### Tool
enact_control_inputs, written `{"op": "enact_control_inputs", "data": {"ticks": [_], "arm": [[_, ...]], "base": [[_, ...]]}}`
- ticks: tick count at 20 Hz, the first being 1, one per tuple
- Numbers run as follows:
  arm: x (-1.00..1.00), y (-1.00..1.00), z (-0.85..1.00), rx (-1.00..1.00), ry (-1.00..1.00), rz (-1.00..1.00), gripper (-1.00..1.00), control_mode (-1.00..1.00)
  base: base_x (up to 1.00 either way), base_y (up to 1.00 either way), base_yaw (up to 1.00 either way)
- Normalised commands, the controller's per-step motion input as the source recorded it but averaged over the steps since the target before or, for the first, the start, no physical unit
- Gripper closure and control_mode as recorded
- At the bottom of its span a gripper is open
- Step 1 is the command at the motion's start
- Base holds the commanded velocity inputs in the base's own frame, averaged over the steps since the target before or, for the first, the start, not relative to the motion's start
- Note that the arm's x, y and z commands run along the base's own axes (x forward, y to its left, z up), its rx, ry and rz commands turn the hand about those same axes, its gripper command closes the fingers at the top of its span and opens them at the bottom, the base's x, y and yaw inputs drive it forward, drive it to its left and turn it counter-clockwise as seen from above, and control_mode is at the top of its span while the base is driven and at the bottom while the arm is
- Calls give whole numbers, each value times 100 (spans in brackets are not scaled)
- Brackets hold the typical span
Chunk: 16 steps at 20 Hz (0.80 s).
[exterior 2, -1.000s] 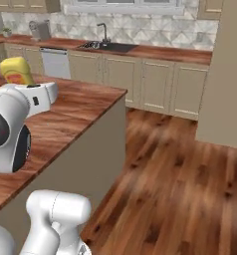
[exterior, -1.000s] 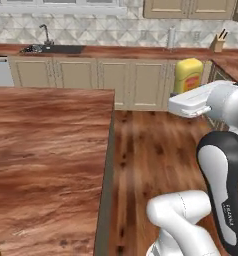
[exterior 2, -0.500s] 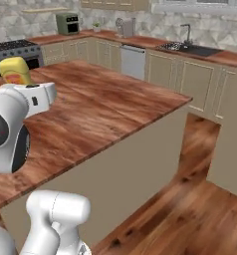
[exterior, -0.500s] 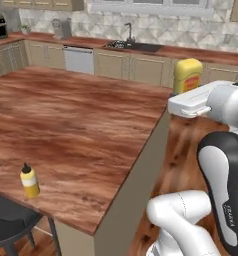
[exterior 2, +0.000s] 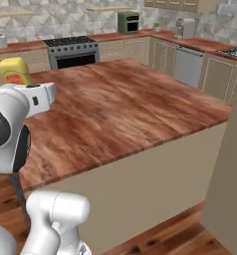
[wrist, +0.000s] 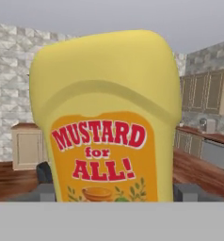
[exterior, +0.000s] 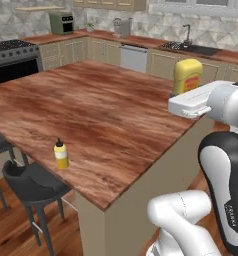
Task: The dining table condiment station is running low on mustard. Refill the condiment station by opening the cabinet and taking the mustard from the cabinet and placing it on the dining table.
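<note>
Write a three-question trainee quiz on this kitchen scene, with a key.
1. True or false: the mustard is standing on the dining table.
2. What stands near the table's edge above the black stools? A) a small yellow bottle B) a mug C) a plate
3. Fill in: the mustard's label reads "MUSTARD for ___!"

Key: 1. False; it is held up in the end effector, beside the table. 2. A, the small yellow bottle. 3. ALL.

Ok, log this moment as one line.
phase: carry | gripper: shut on mustard | mustard: upright, off table | small bottle: on table
</note>
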Motion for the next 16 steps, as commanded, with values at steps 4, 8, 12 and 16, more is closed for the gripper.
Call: {"op": "enact_control_inputs", "data": {"ticks": [4,8,12,16], "arm": [[0,0,0,0,0,0,100,100],[0,0,0,0,0,0,100,100],[0,0,0,0,0,0,100,100],[0,0,0,0,0,0,100,100]], "base": [[-100,16,16],[-100,56,14],[-57,81,8],[46,100,-8]]}}
